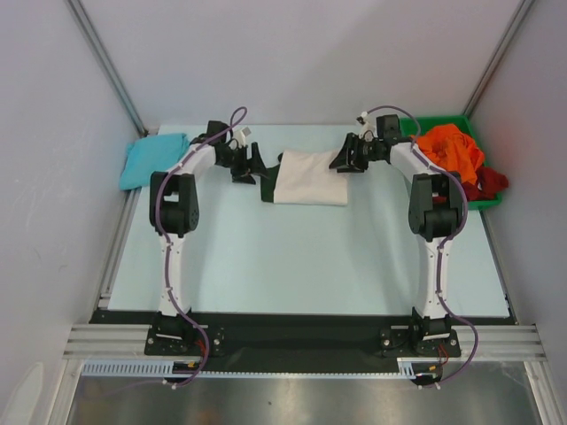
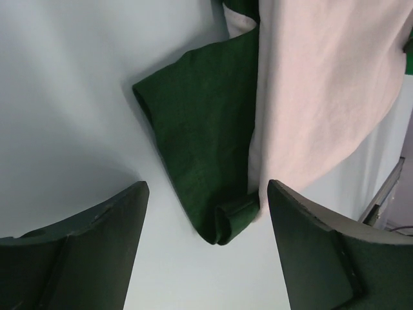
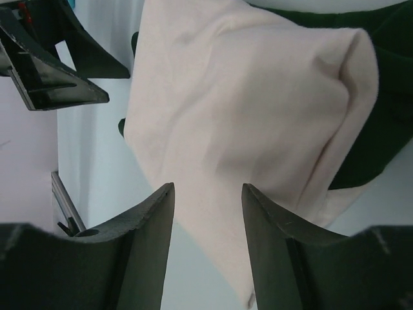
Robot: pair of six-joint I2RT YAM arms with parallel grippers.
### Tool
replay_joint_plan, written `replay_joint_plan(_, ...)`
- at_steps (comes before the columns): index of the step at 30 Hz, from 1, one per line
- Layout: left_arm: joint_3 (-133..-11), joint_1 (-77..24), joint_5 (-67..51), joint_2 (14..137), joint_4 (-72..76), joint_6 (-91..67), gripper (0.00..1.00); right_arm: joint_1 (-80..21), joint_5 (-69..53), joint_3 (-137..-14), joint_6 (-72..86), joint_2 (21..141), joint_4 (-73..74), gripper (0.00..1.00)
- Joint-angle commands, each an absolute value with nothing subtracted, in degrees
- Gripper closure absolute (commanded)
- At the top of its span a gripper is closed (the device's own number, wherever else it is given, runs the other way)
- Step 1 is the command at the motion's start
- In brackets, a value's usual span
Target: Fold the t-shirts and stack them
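- Cream shirt [image 1: 310, 177] lies on the table [image 1: 301, 266], already folded into a compact rectangle. It sits between the 2 grippers, 1 at each short end.
- Left gripper [image 2: 206, 187]: fingers spread wide, holding nothing. A dark green sleeve [image 2: 200, 129] pokes out past the cream edge, and its rolled tip lies in the gap, closer to the right-hand finger. Probable reason for this pose: the loose sleeve needs tucking in before the fold counts as tidy.
- Right gripper [image 3: 208, 188]: fingers parted, a narrower gap, not pinching. Cream cloth sits just ahead of and between the tips. It looks placed either to steady that end or to take the hem.
- Teal shirt [image 1: 155, 159] sits folded in a neat rectangle outboard of the left fingers, at the table's far corner.
- Orange shirt [image 1: 452, 149] and dark red shirt [image 1: 492, 183] are piled in the green bin [image 1: 434, 121] behind the right fingers. They look unfolded, so I judge the task early: 1 shirt folded, 1 near done, 2 waiting.
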State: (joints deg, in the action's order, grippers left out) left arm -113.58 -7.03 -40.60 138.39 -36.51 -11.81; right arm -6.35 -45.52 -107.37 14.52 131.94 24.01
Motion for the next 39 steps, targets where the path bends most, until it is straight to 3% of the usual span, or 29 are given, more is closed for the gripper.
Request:
replay_joint_plan(1, -116.19, -7.20, -43.94, 141.06, -34.72, -13.01, 0.19, -7.29, -46.15, -108.28, 14.59, 131.83, 24.87, 0.49)
replay_joint_plan(16, -119.88, -12.39, -52.90, 147.39, -31.20, -15.64, 0.23, -5.10, -43.51, -106.35, 15.56, 136.05, 24.61, 0.47)
replay_joint_plan(24, -121.38, -15.02, -57.47, 149.59, -27.43, -18.36, 0.35, -5.27, -42.98, -106.96, 15.29, 137.02, 24.70, 0.47)
replay_joint_plan(31, -121.90, -15.38, -58.71, 149.15, -25.31, -18.99, 0.66, -5.01, -42.63, -106.52, 13.98, 135.18, 24.87, 0.47)
replay_joint_plan(32, -121.99, -15.38, -58.45, 148.98, -25.57, -18.72, 0.77, -4.84, -42.54, -106.52, 13.89, 134.83, 25.05, 0.47)
replay_joint_plan(34, -122.25, -15.03, -57.31, 148.10, -27.06, -17.15, 0.88, -4.57, -42.98, -106.96, 13.27, 133.34, 25.31, 0.47)
replay_joint_plan(35, -122.34, -14.86, -56.43, 147.49, -27.94, -16.18, 1.00, -4.14, -43.24, -107.22, 12.31, 132.90, 25.92, 0.47)
replay_joint_plan(39, -122.43, -11.62, -50.29, 143.19, -36.54, -4.27, 1.00, -2.46, -43.68, -108.98, 7.58, 128.24, 28.12, 0.47)
